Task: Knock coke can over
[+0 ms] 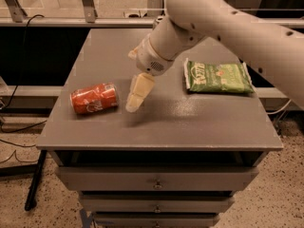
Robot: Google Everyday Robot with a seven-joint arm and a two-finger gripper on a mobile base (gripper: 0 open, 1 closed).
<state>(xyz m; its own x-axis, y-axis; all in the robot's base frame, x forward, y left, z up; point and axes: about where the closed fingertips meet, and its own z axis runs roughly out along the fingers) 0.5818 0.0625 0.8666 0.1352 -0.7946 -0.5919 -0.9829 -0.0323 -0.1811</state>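
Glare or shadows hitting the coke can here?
Camera view: soft, even light; the coke can lies on its side with mild sheen, no shadow across it. The gripper, just right of it, throws a faint shadow on the table. The green bag shows small highlights.

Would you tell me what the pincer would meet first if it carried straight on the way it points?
Most likely the bare tabletop: the pincer points down and slightly left, close beside the coke can lying on its side. Depth is unclear.
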